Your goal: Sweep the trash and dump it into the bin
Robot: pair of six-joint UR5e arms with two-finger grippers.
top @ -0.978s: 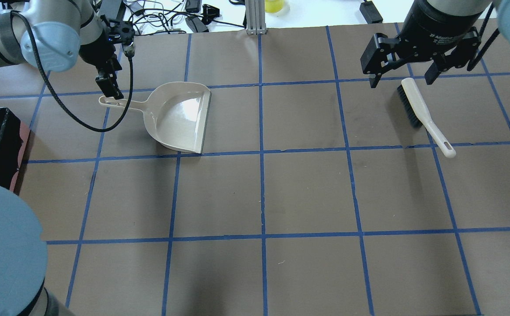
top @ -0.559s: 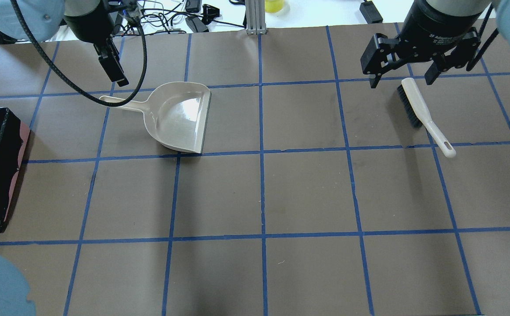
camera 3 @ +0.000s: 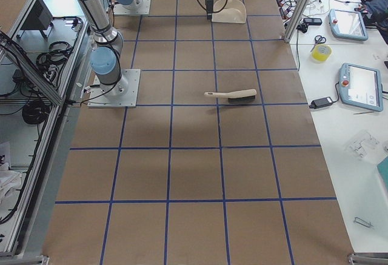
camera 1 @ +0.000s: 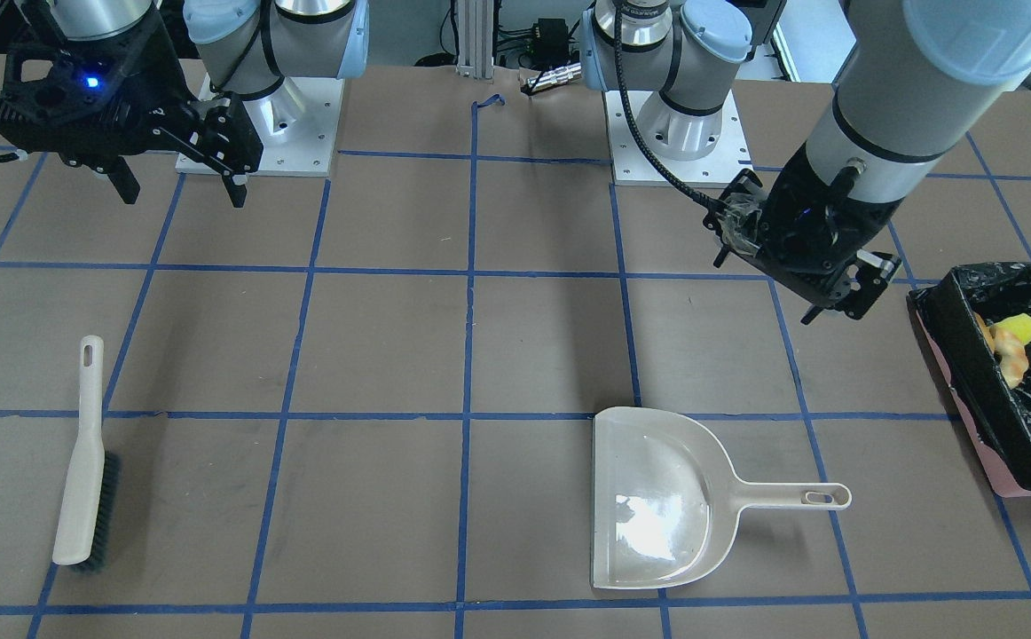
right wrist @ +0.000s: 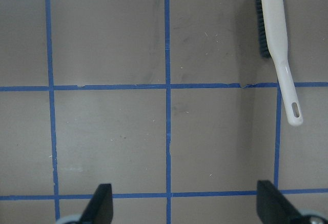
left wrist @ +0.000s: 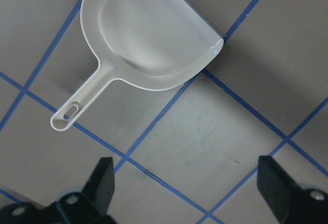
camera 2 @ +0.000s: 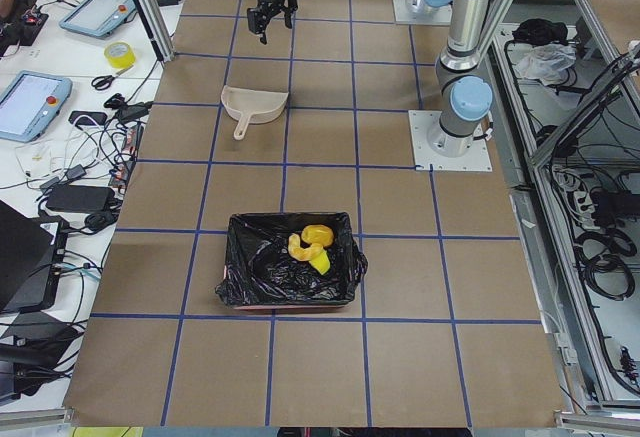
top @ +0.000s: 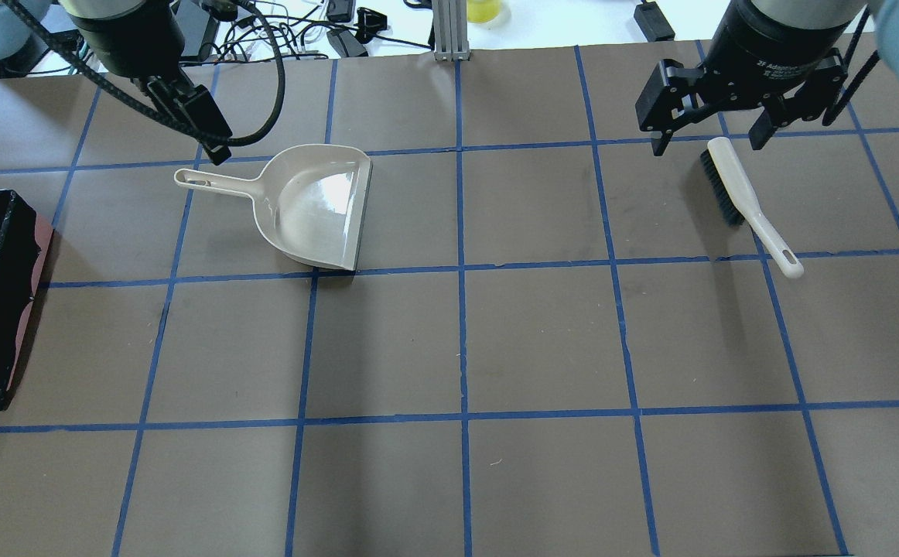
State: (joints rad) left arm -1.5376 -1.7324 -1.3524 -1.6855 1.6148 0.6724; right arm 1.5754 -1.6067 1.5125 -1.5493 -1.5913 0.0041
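- Left gripper (left wrist: 188, 190): a second ago it hung well above the tip of the dustpan (top: 314, 205) handle. It has since lifted further toward the upper left of the overhead frame. The wrist view shows its fingers spread wide with nothing between them.
- Dustpan: same spot and heading as before, flat on the bench (top: 542, 340) in the upper-left quarter of the overhead frame. The pan is bare and nothing is holding it.
- Right gripper (top: 706, 141): no change. It hangs at the upper right, fingers spread, above the bristle end of the brush (top: 736, 189). The brush lies loose on the bench.
- Left arm's elbow has swung out of the lower left of the overhead frame, so more of the bin (camera 1: 1026, 426) shows at the left edge.
- Trash (camera 2: 312, 247): yellow and tan pieces lie together inside the bin, on the black liner. None shows on the bench.
- Reading: both tools are set down and both grippers are free, so the dump looks done and the left arm is likely backing away to finish.
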